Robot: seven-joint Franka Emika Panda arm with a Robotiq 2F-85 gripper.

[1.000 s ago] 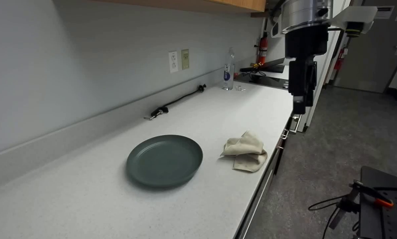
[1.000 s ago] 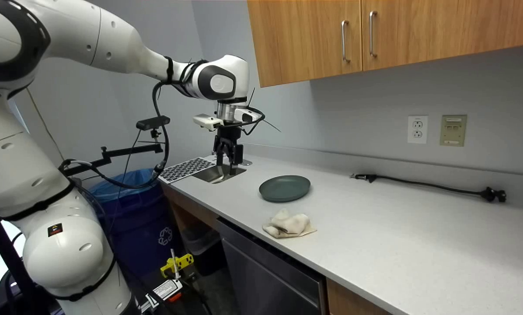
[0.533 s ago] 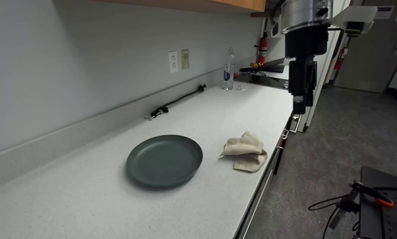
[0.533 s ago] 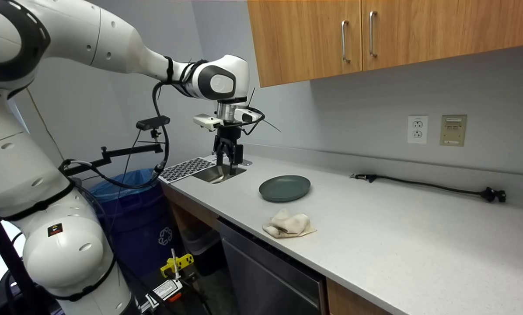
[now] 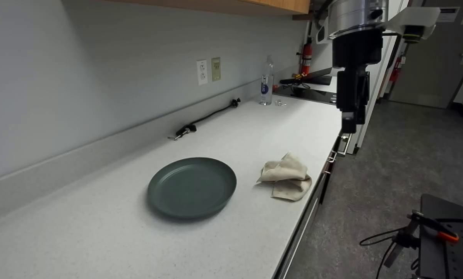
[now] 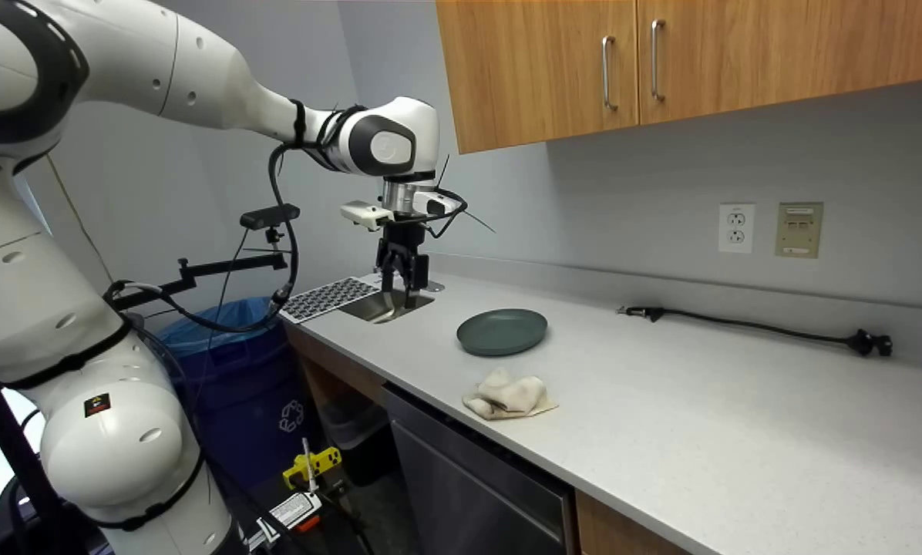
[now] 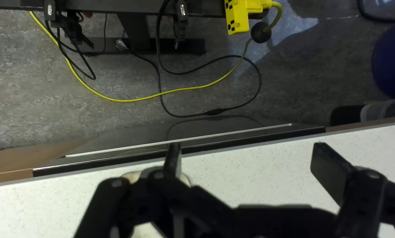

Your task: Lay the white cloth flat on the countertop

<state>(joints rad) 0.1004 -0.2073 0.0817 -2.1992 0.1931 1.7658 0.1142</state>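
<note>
One cloth lies crumpled on the counter, near the front edge. Part of it is bunched into a raised fold, and a flap spreads low beside that. Next to it, with bare counter between, the dark green plate sits right way up, farther from the edge.

The gripper hangs in the air, pointing down and clear of the cloth, its two fingers wide apart. In the wrist view the counter's edge runs across behind them; a cream patch half hidden by one finger is probably the cloth, though too little shows to be sure.

A black cord lies along the backsplash, below the outlet. In an exterior view, a bottle stands farther along, by the wall. In an exterior view, the sink lies beyond the plate, the cupboard hangs above, and a blue bin stands by the counter. In the wrist view a yellow cable curves across the floor.
</note>
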